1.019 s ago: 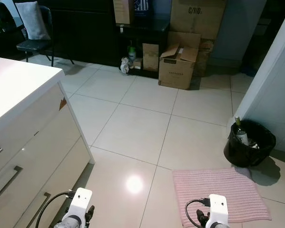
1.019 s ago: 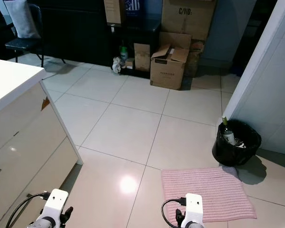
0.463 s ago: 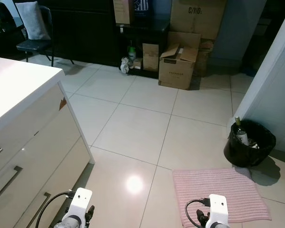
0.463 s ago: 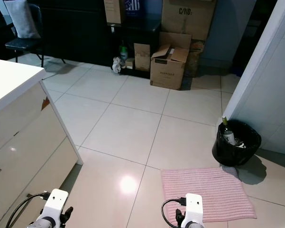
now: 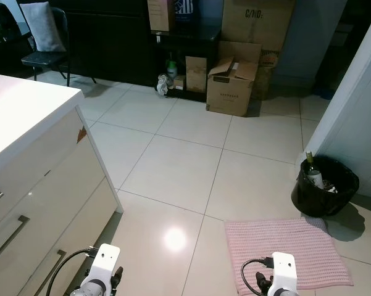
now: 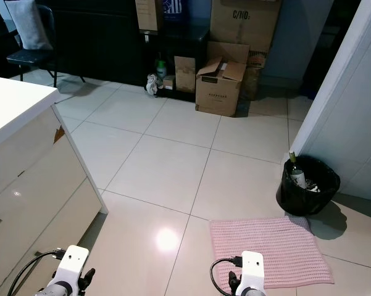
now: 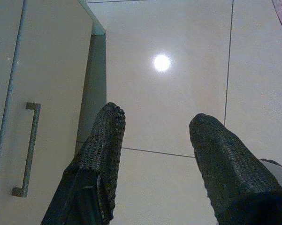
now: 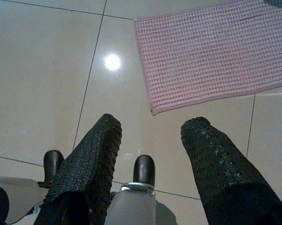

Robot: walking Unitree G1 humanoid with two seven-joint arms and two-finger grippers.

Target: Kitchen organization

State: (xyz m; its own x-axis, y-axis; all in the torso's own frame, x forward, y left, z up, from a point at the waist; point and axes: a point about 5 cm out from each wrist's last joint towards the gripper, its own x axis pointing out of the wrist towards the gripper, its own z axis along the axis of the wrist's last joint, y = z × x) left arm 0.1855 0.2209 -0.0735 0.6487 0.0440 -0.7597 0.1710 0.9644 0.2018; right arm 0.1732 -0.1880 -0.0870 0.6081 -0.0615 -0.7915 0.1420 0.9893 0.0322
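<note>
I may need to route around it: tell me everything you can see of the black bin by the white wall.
The black bin is a low, round container, apparently lined with a glossy black bag bunched over its rim. It stands upright on the pale floor tiles, to the robot's right, close against the white wall. A bottle with a pale label pokes out neck-up, leaning slightly, amid other rubbish too small to identify. The pink mat lies just in front of it; whether they touch is unclear.

Sharp, evenly lit frames; a ceiling light glares off the glossy floor tiles [image 5: 175,239], background furniture dim.
</note>
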